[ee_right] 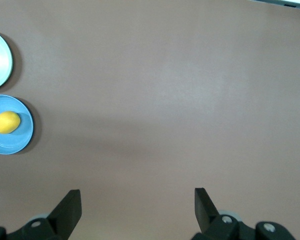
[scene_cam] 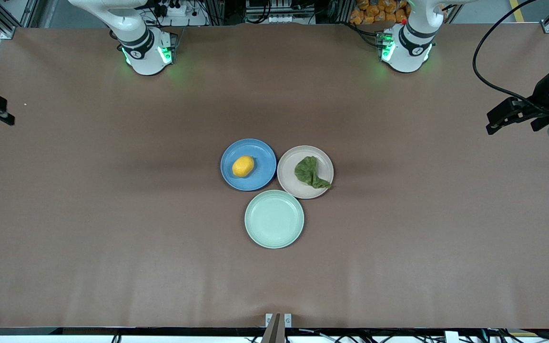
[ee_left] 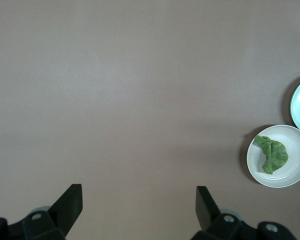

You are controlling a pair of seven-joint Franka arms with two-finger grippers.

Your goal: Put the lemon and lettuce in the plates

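Both grippers hang with their fingers spread wide and nothing between them. The left gripper [ee_left: 139, 202] is raised over the bare bench at the left arm's edge, and the right gripper [ee_right: 138, 202] is raised over the bare bench at the right arm's edge. Well away from both, three plates sit clustered near the middle of the bench [scene_cam: 112, 238]. The lemon [scene_cam: 243, 166] rests in the blue plate [scene_cam: 264, 157], on the right arm's side. The lettuce [scene_cam: 310, 172] lies in the beige-pink plate [scene_cam: 289, 176], just beside it toward the left arm, its pointed tip reaching the rim. The mint-green plate [scene_cam: 274, 219] sits nearer the front camera.
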